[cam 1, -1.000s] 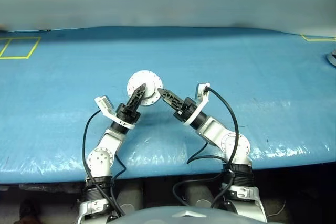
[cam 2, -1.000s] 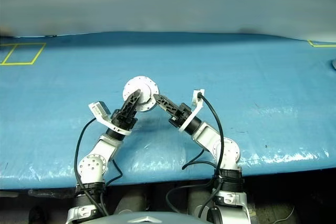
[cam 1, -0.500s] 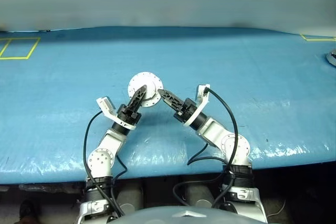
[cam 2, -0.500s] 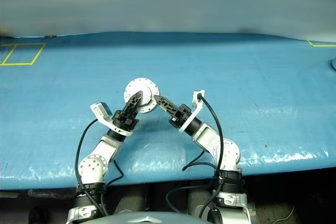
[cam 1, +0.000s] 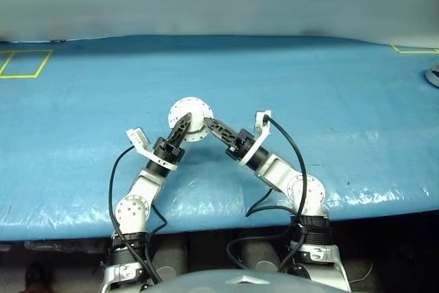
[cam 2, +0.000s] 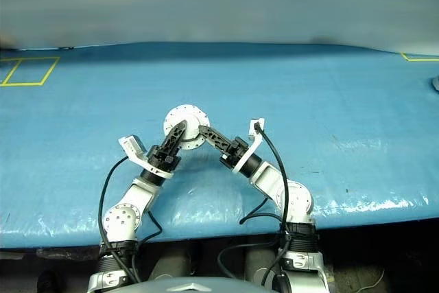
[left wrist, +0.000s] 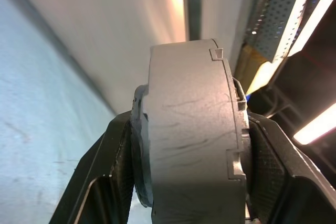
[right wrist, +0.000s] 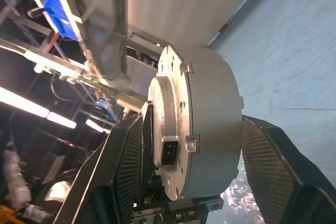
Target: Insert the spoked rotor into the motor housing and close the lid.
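Head views: closed-up motor housing (cam 1: 190, 115) with the lid (cam 2: 185, 119) facing up-ish, held up over the middle of the blue counter (cam 1: 329, 101), pinched from both sides by left claw (cam 1: 182, 125) and right claw (cam 1: 209, 123). Left wrist view: fingers (left wrist: 113, 156) clamped either side of the grey housing rim. Right wrist view: fingers (right wrist: 128, 156) straddling the housing, one pad slightly off the rim, so can't tell if really gripping.

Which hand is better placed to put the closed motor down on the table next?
Left, probably. The left hand clamps the motor with fingers on both faces. The right hand shows a gap beside one finger, so its hold seems loose.
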`<state>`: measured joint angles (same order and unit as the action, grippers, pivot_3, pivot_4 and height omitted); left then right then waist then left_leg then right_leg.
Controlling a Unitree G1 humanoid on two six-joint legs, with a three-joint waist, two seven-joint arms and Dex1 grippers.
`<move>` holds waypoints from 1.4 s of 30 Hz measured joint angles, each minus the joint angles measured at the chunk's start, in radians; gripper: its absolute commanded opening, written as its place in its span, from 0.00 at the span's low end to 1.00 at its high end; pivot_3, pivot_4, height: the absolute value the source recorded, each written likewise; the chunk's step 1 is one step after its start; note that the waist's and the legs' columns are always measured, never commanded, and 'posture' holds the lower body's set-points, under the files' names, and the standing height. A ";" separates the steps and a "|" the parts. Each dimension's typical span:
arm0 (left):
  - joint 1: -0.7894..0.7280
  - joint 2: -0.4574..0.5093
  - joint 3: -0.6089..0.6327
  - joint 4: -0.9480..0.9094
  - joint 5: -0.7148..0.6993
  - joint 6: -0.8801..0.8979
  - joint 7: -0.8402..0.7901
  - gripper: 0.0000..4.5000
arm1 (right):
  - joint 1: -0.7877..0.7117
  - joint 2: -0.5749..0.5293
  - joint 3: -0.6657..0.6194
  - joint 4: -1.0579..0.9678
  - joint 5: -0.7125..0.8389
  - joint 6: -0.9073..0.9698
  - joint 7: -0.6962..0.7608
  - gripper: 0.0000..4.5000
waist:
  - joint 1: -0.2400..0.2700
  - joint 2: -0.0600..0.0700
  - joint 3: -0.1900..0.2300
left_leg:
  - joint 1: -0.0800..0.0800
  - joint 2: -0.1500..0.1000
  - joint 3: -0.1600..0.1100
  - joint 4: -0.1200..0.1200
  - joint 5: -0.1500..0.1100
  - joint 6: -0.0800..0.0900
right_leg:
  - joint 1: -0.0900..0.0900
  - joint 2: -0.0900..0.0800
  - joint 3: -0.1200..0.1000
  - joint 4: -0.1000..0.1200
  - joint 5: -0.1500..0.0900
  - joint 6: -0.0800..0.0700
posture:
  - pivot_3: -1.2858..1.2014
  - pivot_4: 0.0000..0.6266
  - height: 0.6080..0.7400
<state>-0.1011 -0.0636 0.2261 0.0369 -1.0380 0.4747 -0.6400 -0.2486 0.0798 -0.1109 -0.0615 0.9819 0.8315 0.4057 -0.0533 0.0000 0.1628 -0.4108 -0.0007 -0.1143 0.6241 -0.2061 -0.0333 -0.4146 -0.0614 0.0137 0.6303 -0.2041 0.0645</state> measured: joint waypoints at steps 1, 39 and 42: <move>-0.004 0.000 0.005 0.004 0.000 -0.007 0.013 0.58 | -0.003 0.001 -0.002 0.003 -0.009 -0.017 -0.017 0.62 | 0.001 0.000 0.000 | 0.000 0.000 0.000 0.001 0.000 0.000 | 0.000 0.000 0.000 0.000 0.000 0.000 | 0.52 0.24 1.00; -0.327 0.065 0.366 0.326 0.406 -0.551 0.900 1.00 | -0.041 0.023 -0.072 0.048 -0.113 -0.238 -0.143 0.62 | 0.004 -0.001 0.000 | 0.003 0.000 0.001 0.003 0.000 0.000 | 0.003 0.001 0.002 -0.001 0.008 0.007 | 0.52 0.24 1.00; -0.275 0.065 0.394 0.244 0.417 -0.546 0.999 1.00 | -0.043 0.024 -0.072 0.049 -0.113 -0.237 -0.144 0.62 | -0.002 -0.001 0.000 | 0.003 0.000 0.001 0.003 0.000 0.000 | 0.003 0.001 0.002 -0.001 0.008 0.007 | 0.52 0.24 1.00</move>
<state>-0.3764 0.0013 0.6201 0.2806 -0.6214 -0.0715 0.3585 -0.2911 0.1035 -0.1829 -0.0121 0.8694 0.5941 0.2621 -0.0557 -0.0006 0.1627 -0.4079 -0.0008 -0.1134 0.6266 -0.2059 -0.0335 -0.4112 -0.0608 0.0160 0.6297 -0.1963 0.0711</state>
